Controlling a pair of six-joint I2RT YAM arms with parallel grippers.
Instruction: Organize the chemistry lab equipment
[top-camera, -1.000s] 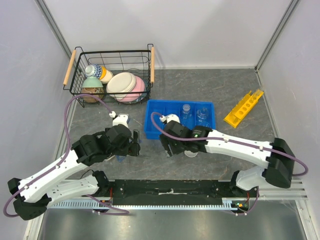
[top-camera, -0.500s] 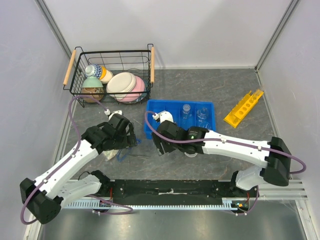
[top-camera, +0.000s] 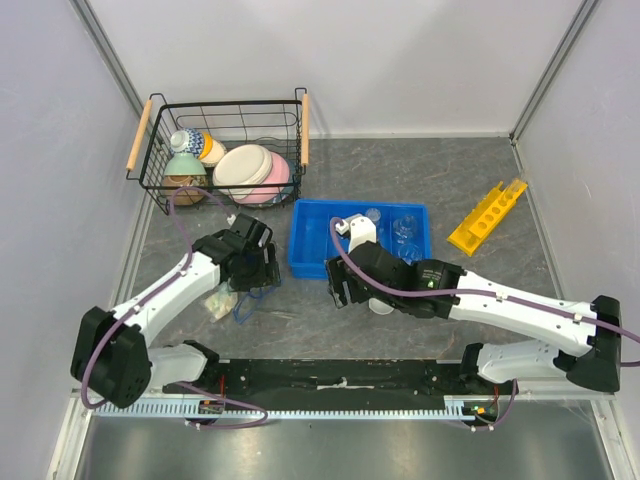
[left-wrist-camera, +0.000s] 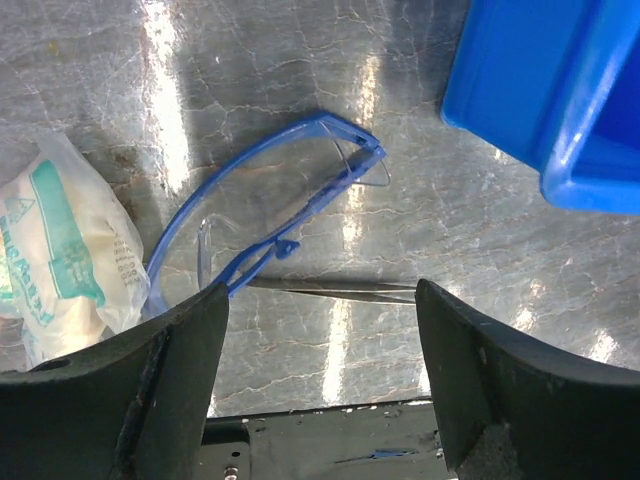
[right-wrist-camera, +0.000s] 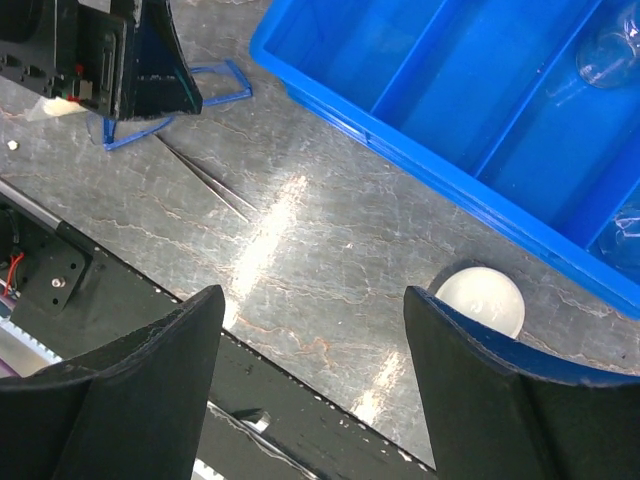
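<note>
A blue tray (top-camera: 312, 240) holds three clear glass vessels (top-camera: 373, 215) (top-camera: 405, 228). A small white domed dish (top-camera: 382, 306) lies on the table in front of the tray, partly under my right arm; in the right wrist view it (right-wrist-camera: 480, 300) is beside my right finger. A yellow rack (top-camera: 487, 215) lies at the far right. A thin grey tweezer-like rod (left-wrist-camera: 330, 290) lies by blue safety glasses (left-wrist-camera: 270, 220). My left gripper (left-wrist-camera: 320, 330) is open and empty just above the rod. My right gripper (right-wrist-camera: 312, 300) is open and empty over bare table.
A wire basket (top-camera: 160, 140) with ceramic bowls and cups stands at the back left. A white and green packet (left-wrist-camera: 60, 250) lies left of the glasses. The tray's corner (left-wrist-camera: 560, 90) is close on the left gripper's right. Grey walls enclose the table.
My left arm has folded in and its gripper has moved a little back over the glasses. My right gripper went left, then back right. Nothing was taken hold of.
</note>
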